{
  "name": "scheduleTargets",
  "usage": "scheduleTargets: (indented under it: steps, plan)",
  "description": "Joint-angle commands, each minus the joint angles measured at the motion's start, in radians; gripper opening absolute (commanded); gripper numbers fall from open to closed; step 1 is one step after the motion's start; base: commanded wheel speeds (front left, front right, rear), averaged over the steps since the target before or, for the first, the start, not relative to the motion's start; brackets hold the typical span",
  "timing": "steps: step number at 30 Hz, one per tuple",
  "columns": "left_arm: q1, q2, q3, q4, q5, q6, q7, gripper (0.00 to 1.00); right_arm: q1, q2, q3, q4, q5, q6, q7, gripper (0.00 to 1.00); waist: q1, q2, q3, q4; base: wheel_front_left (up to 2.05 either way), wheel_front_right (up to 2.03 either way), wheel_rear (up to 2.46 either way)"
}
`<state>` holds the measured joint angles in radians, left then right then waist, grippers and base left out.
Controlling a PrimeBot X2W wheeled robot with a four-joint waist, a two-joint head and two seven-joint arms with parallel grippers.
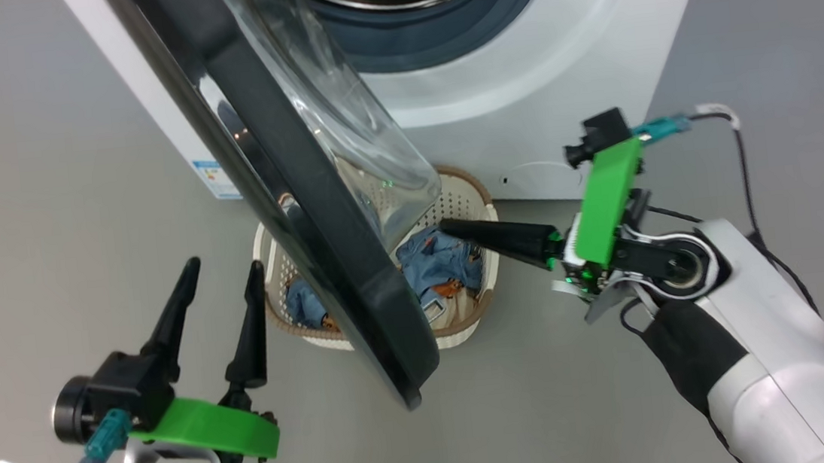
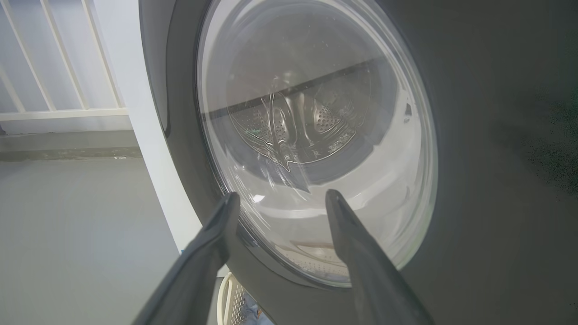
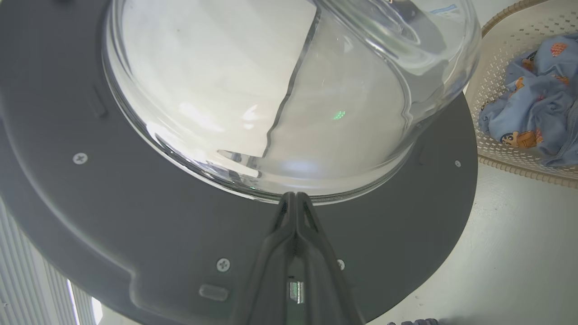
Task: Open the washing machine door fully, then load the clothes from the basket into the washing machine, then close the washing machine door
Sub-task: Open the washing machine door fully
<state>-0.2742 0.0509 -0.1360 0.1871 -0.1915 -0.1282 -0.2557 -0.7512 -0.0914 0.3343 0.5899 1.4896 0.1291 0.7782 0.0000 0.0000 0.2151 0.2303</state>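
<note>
On the left, the left gripper (image 1: 225, 266) hangs empty with its jaws spread wide, facing the outer side of the washing machine door (image 1: 305, 219). The door stands half open across the basket (image 1: 470, 194) of clothes (image 1: 436, 259). The right gripper (image 1: 457, 229), jaws pressed together, points at the door's inner side. I'd push on the dark frame, not the glass.

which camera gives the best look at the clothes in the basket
The right wrist view: the soft light-blue clothes with orange-brown cartoon figures lie unobstructed in the cream perforated plastic basket, though cropped at the edge. In the head view the glossy black round door covers their middle. The left wrist view shows a blue sliver.
</note>
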Motion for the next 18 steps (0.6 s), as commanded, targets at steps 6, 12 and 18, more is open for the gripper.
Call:
scheduleTargets:
  steps: [6, 12, 18]
  plan:
    - [0.027, 0.043, 0.051, -0.018, 0.001, -0.002, -0.006, 1.00, 0.056, -0.004, -0.063, -0.061, -0.036, 0.002, -0.121, 1.00, 0.0000, 0.0000, -0.058, -0.049, 0.00, 0.00, 0.00]
    - [0.048, 0.044, 0.068, -0.022, -0.003, -0.002, -0.006, 1.00, 0.106, -0.021, -0.112, -0.151, -0.145, 0.002, -0.277, 1.00, 0.0000, 0.0000, -0.084, -0.085, 0.00, 0.00, 0.00]
    - [0.055, 0.046, 0.075, -0.028, 0.004, -0.002, -0.006, 1.00, 0.162, -0.052, -0.126, -0.266, -0.285, 0.002, -0.420, 1.00, 0.0000, 0.0000, -0.097, -0.107, 0.00, 0.00, 0.00]
